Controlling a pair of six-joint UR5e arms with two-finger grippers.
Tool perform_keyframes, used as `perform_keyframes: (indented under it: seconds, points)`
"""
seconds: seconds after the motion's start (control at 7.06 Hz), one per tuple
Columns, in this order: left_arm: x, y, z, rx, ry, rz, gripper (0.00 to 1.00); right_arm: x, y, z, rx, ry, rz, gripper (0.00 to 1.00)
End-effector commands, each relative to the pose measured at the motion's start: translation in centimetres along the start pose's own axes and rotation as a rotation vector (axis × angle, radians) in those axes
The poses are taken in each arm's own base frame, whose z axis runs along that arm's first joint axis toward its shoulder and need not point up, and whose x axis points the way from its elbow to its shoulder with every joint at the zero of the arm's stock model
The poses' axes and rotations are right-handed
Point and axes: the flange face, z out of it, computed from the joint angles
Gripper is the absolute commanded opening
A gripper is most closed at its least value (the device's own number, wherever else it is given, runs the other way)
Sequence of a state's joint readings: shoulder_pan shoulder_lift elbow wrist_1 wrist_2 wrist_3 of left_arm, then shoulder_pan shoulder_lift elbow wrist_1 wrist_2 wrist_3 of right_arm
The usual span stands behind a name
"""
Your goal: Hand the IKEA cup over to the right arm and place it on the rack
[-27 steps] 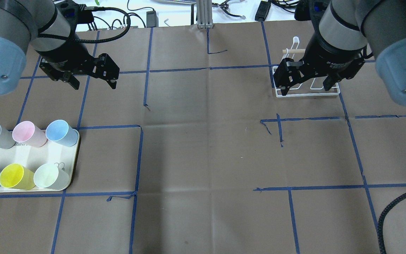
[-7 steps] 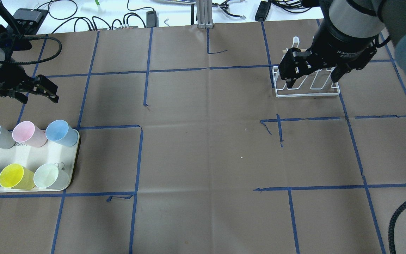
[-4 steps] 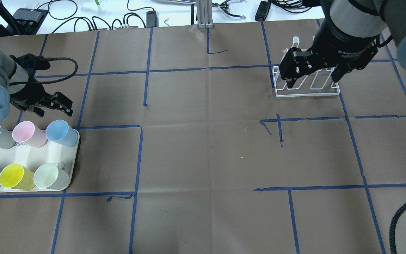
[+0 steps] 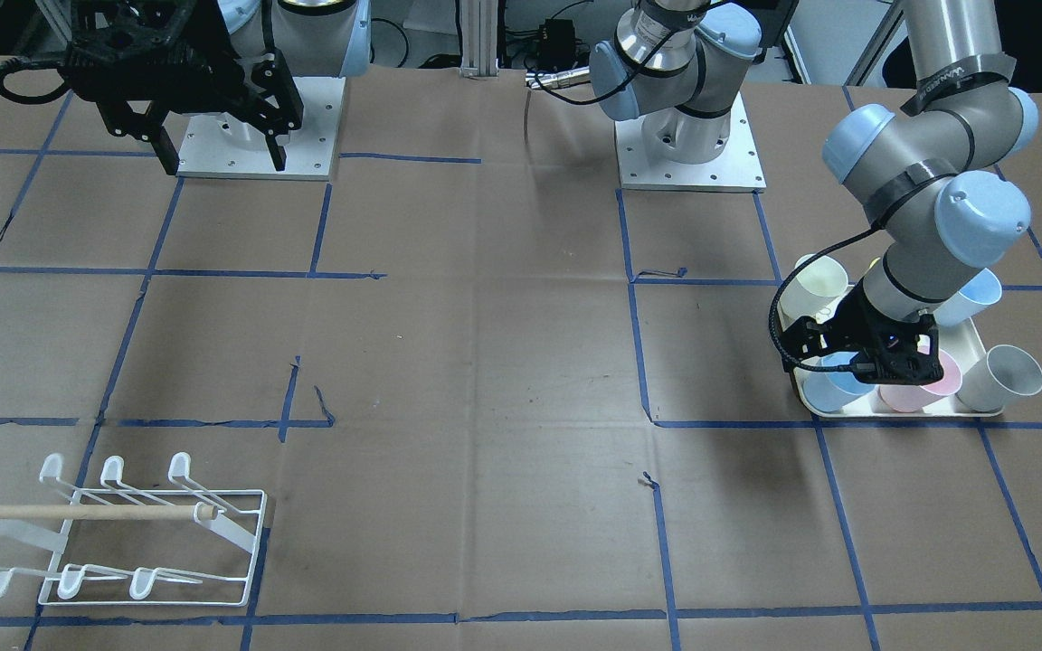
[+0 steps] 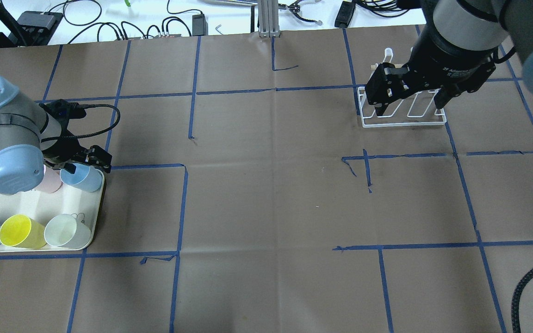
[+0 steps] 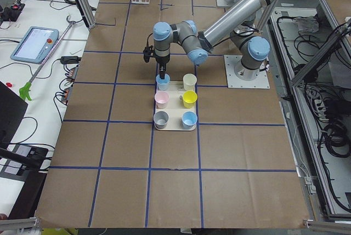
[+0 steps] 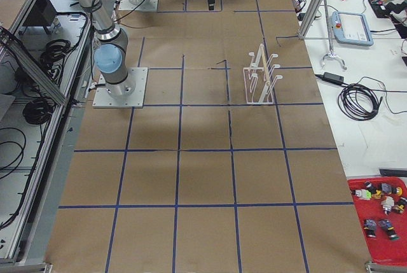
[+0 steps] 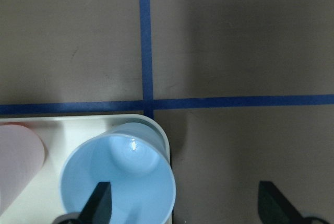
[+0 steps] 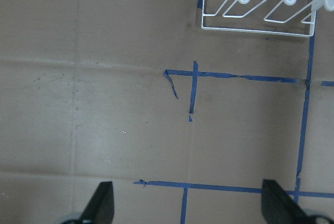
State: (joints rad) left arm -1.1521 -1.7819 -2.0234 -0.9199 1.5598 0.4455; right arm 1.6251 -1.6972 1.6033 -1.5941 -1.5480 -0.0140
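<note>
Stage (judged): first pick under way; hand-over and racking not yet done. The next move calls for the left pincer [image 8: 186, 207] to sink a little, close on the wall of the blue cup [image 8: 130, 174], then lift clear without knocking its neighbour.

1. Desk [image 5: 266, 194]: brown paper, blue tape grid.
2. Right arm [image 5: 461, 32]: held high on its own side, wrist pointing down, the rack [image 4: 78, 512] ahead of it and lower.
3. Left arm [image 5: 12, 152]: folded back on itself, wrist turned straight down over the corner of the tray [image 5: 40, 201] farthest from the robot and nearest mid-desk.
4. Rack: white wire with a wooden dowel, all prongs bare; well apart from the tray, on the opposite side of the desk.
5. Tray: cream, carrying six upright cups [image 6: 188, 98] in two rows.
6. Right pincer [image 9: 189, 208]: spread wide, nothing in it.
7. Left pincer: spread wide, nothing gripped; one finger above the blue cup's mouth, the other outside, beyond the tray's edge, over bare desk.
8. Blue cup: the task item, standing in the said tray corner; pink cup [image 8: 18, 161] just beside it.
</note>
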Motion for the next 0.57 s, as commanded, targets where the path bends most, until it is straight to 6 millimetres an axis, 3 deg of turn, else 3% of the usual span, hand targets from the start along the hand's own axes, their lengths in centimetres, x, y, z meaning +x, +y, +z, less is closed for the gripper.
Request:
perform_keyframes:
  seconds: [0.0,0.14,0.43]
  points:
    - [-0.2,-0.1,1.1,-0.024,0.003,-0.004,0.99,-1.2,-0.7,0.5,0.056,-0.106,0.157,1.00]
    - [-0.2,0.0,0.6,-0.013,-0.003,-0.005,0.96,-1.4,-0.6,1.1,0.073,-0.122,0.228,1.00]
    - [-0.4,-0.4,-0.3,0.002,-0.015,0.005,0.61,-2.2,0.5,1.3,0.105,-0.205,0.257,1.00]
